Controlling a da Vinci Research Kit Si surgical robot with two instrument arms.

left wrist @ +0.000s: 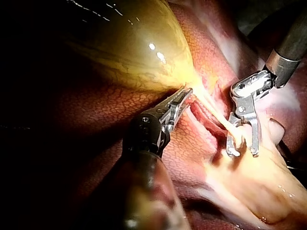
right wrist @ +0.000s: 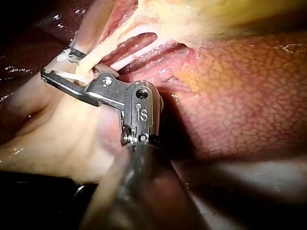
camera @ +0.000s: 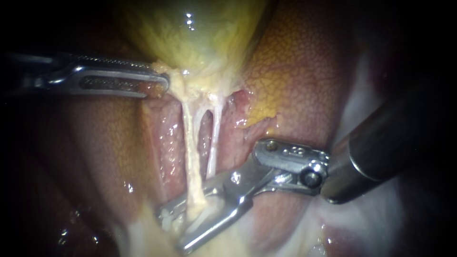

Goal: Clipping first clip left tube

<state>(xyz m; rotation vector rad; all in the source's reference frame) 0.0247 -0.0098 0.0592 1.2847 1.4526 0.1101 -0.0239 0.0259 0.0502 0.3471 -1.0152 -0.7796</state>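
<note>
**Left tube** [camera: 191, 147]: the thicker of 2 pale cords, taut, strung from neck of gallbladder [camera: 190, 38] straight into the gap btwn jaws of right instrument [camera: 172, 231]. Crossed by those jaws near its far end, just short of the pale fatty tissue lying under and beyond the jaw tips.

**Right instrument:** jaws spread wide, 1 on either side of left tube. Straddling, not squeezing, w/ daylight btwn metal and cord on at least 1 side. Same spread seen in both wrist views.

**Right tube** [camera: 215, 138]: thinner, just beside left tube. Lost from sight behind 1 jaw of right instrument, closer to hinge than left tube.

**Left instrument** [camera: 159, 78]: jaws clenched on a fold of gallbladder neck tissue, right where both tubes begin. Well apart from right instrument's jaws, w/ full length of the tubes btwn the 2 tips.

**Liver** [camera: 304, 81]: mottled orange-brown, beside and behind both sets of jaws. Pink, wet bed directly behind the 2 tubes.
</note>
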